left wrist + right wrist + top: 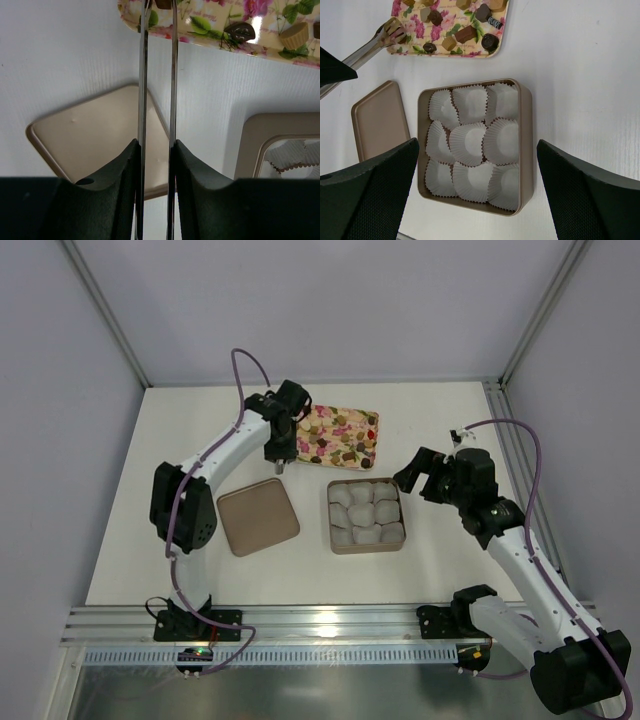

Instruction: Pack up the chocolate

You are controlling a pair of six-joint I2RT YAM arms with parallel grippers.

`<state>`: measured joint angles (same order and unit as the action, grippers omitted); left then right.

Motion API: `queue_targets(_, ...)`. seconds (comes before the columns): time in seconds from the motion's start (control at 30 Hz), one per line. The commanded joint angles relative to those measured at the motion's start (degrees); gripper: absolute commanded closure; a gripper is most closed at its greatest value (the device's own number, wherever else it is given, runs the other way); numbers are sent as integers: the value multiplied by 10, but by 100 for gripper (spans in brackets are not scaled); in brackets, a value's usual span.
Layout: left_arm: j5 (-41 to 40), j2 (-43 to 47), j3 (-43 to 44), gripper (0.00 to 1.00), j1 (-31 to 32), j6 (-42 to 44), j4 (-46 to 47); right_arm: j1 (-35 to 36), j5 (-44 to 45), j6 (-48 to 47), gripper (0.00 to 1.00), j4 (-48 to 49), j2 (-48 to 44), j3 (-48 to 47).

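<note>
The chocolate (pixel 466 34), dark brown and tan pieces, lies on a floral tray (pixel 345 420); four pieces (pixel 240 31) also show in the left wrist view. My left gripper (pixel 278 452) (pixel 156 145) is shut on metal tongs (pixel 142 75), whose tips (pixel 392 31) reach the tray's near left corner. A brown piece shows between the tips at the frame's top edge; I cannot tell if it is held. My right gripper (pixel 425 475) (pixel 477 145) is open and empty above the tan box (pixel 526 130), which holds several empty white paper cups.
The box's tan lid (pixel 258 518) lies flat on the table left of the box (pixel 334 540) and also shows in the left wrist view (pixel 90 135). Metal frame posts stand at the far corners, and a rail (pixel 330 625) runs along the near edge.
</note>
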<state>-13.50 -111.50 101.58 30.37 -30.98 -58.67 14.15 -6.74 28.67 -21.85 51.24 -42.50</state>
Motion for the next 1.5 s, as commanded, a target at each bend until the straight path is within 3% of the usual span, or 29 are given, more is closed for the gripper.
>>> queue_targets(0.0,-10,1,27,68,3,3,8,3,0,2,0,22,-2,-1)
queue_targets(0.3,-8,6,54,78,4,18,-6,3,2,3,0,22,1,-1)
queue_targets(0.77,2,45,98,80,43,38,-51,3,9,1,0,23,16,-10)
queue_targets(1.47,15,154,-23,80,220,-7,-49,3,17,2,0,3,15,-19)
